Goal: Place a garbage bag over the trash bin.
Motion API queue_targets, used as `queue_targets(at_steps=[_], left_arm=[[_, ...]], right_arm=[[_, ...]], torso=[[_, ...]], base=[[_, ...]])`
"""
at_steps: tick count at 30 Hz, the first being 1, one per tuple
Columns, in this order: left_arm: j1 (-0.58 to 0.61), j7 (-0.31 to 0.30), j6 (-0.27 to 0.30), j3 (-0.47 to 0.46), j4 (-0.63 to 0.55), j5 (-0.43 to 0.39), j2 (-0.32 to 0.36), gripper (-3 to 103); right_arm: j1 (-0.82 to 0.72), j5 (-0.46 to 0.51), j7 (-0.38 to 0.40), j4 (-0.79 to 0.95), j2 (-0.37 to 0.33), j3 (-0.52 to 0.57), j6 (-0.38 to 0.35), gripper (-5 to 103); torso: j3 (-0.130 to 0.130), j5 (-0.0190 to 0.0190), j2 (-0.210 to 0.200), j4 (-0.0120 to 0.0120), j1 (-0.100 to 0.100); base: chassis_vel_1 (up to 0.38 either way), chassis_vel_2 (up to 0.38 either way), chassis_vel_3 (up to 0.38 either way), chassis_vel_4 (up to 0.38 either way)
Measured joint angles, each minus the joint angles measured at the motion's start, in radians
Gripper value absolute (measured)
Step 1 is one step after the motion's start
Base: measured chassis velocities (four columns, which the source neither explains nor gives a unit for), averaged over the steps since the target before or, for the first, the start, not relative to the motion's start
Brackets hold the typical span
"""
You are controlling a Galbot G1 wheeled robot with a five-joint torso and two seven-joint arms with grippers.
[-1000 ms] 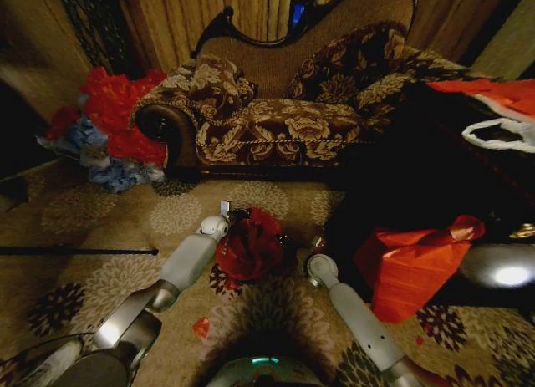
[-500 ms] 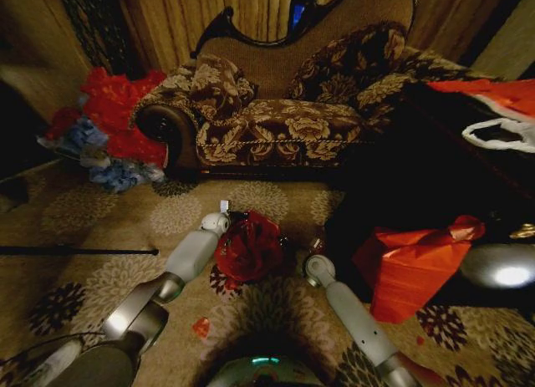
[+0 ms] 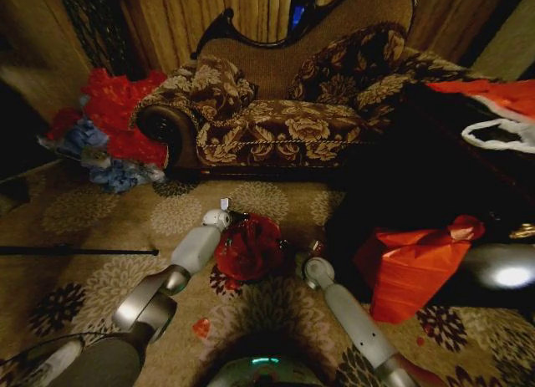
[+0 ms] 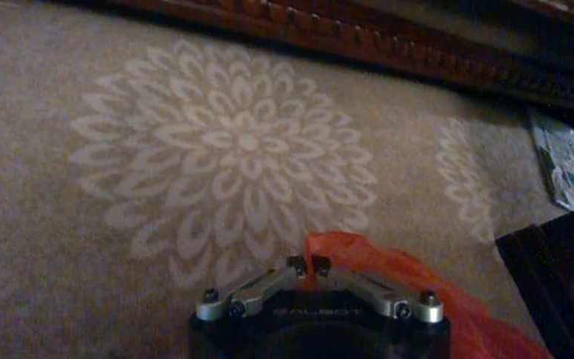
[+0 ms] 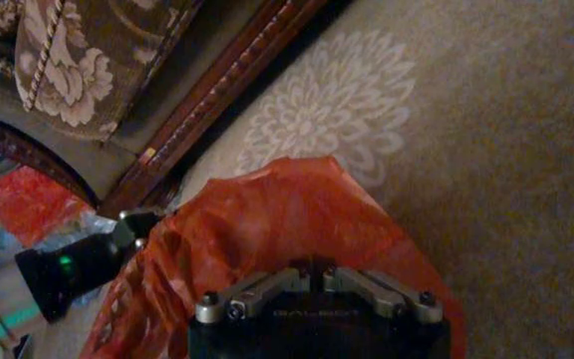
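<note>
The red garbage bag hangs bunched low over the carpet between my two grippers. My left gripper is at the bag's far left edge. In the left wrist view the left gripper is shut on a fold of the garbage bag. My right gripper is at the bag's right side. In the right wrist view the right gripper is shut on the spread garbage bag, and the left gripper shows at the bag's other edge. The trash bin is hidden.
A floral sofa stands across the carpet ahead. A heap of red and blue bags lies at its left. A bigger orange-red bundle sits right of my right arm beside dark furniture. A black rod lies at the left.
My left arm's elbow has risen and swung right, and the right gripper has edged slightly left. The bag stays held between both grippers, a little more bunched.
</note>
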Motion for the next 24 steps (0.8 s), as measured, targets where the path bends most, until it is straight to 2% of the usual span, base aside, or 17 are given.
queue_targets(at_steps=[6, 9, 10, 13, 14, 16, 17, 20, 22, 23, 24], left_arm=[[0.018, -0.004, -0.037, 0.001, -0.038, 0.001, 0.011, 0], [0.042, 0.000, -0.097, -0.003, -0.079, 0.027, 0.028, -1], [0.042, 0.000, -0.097, -0.003, -0.079, 0.027, 0.028, -1], [0.063, -0.004, -0.174, -0.004, -0.111, 0.062, 0.036, 15], [0.063, -0.004, -0.174, -0.004, -0.111, 0.062, 0.036, 15], [0.076, -0.024, -0.206, -0.008, -0.152, 0.069, 0.042, 26], [0.076, -0.024, -0.206, -0.008, -0.152, 0.069, 0.042, 26], [0.096, -0.061, -0.229, -0.014, -0.233, 0.074, 0.061, 42], [0.103, -0.073, -0.241, -0.016, -0.254, 0.077, 0.067, 42], [0.111, -0.083, -0.250, -0.020, -0.273, 0.081, 0.073, 47], [0.121, -0.090, -0.252, -0.026, -0.289, 0.083, 0.080, 53]], right_arm=[[-0.019, -0.005, 0.005, 0.030, -0.008, -0.001, 0.000, 0], [-0.038, -0.006, 0.006, 0.063, -0.023, -0.001, 0.000, 0], [-0.038, -0.006, 0.006, 0.063, -0.023, -0.001, 0.000, 0], [-0.055, -0.017, 0.006, 0.084, -0.034, -0.003, 0.001, 0], [-0.055, -0.017, 0.006, 0.084, -0.034, -0.003, 0.001, 0], [-0.062, -0.028, 0.007, 0.099, -0.041, -0.004, 0.002, 0], [-0.062, -0.028, 0.007, 0.099, -0.041, -0.004, 0.002, 0], [-0.074, -0.053, 0.006, 0.124, -0.056, 0.001, 0.002, -3], [-0.079, -0.066, 0.004, 0.132, -0.061, 0.003, 0.001, 1], [-0.085, -0.076, 0.001, 0.141, -0.065, 0.005, 0.001, 1], [-0.093, -0.082, 0.000, 0.154, -0.071, 0.007, 0.001, 7]], torso=[[0.000, -0.0002, 0.000, -0.0003, 0.000], [0.000, 0.0000, 0.000, -0.0002, 0.000], [0.000, 0.0000, 0.000, -0.0002, 0.000], [0.000, 0.0000, 0.000, -0.0002, 0.000], [0.000, 0.0000, 0.000, -0.0002, 0.000], [0.000, 0.0001, 0.000, -0.0003, 0.000], [0.000, 0.0001, 0.000, -0.0003, 0.000], [0.000, 0.0002, 0.000, -0.0002, 0.000], [0.000, 0.0001, 0.000, -0.0002, 0.000], [0.000, 0.0001, 0.000, -0.0003, 0.000], [0.000, 0.0002, 0.000, -0.0002, 0.000]], base=[[0.000, 0.000, 0.000, 0.000], [0.000, 0.000, 0.000, 0.000], [0.000, 0.000, 0.000, 0.000], [0.000, 0.000, 0.000, 0.000], [0.000, 0.000, 0.000, 0.000], [0.000, 0.000, 0.000, 0.000], [0.000, 0.000, 0.000, 0.000], [0.000, 0.000, 0.000, 0.000], [0.000, 0.000, 0.000, 0.000], [0.000, 0.000, 0.000, 0.000], [0.000, 0.000, 0.000, 0.000]])
